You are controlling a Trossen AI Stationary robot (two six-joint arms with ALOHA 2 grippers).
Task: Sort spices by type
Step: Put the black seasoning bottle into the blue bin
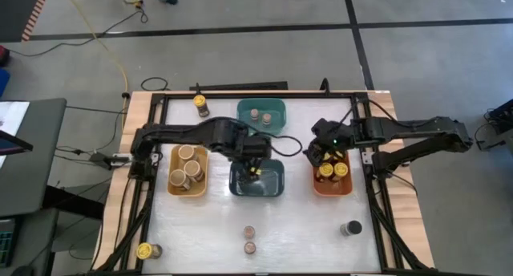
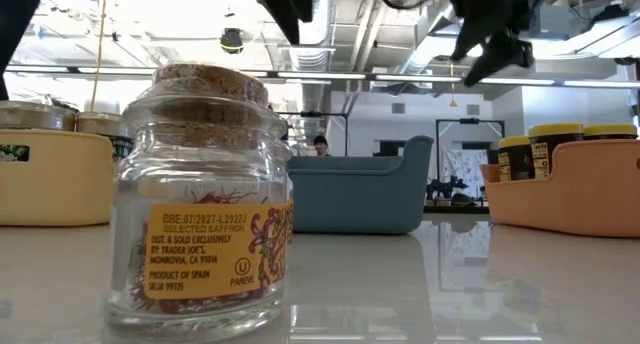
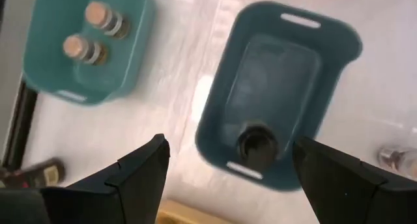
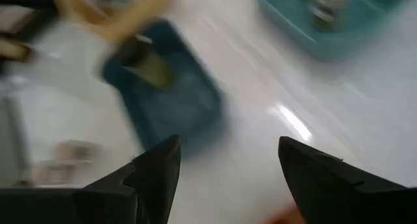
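My left gripper (image 1: 255, 168) (image 3: 229, 146) is open above the dark-blue bin (image 1: 268, 188) (image 3: 287, 87). A dark-lidded jar (image 3: 257, 144) stands inside that bin below the fingers. My right gripper (image 1: 321, 154) (image 4: 228, 142) is open and empty, high over the orange bin (image 1: 331, 188), which holds yellow-lidded jars (image 1: 333, 170). The yellow bin (image 1: 174, 170) holds tan-topped jars (image 1: 191, 168). Two small brown-topped jars (image 3: 98, 28) sit in the teal bin (image 1: 272, 107). Loose on the table stand a dark-lidded jar (image 1: 350, 228), two brown-topped jars (image 1: 250, 238) and yellow-lidded jars (image 1: 200, 103) (image 1: 147, 250).
In the low view a cork-topped glass jar (image 2: 205, 194) stands close in front, with the dark-blue bin (image 2: 360, 194) behind it and the orange bin (image 2: 565, 189) to the right. Bare table (image 1: 304, 228) lies along the near side between the loose jars.
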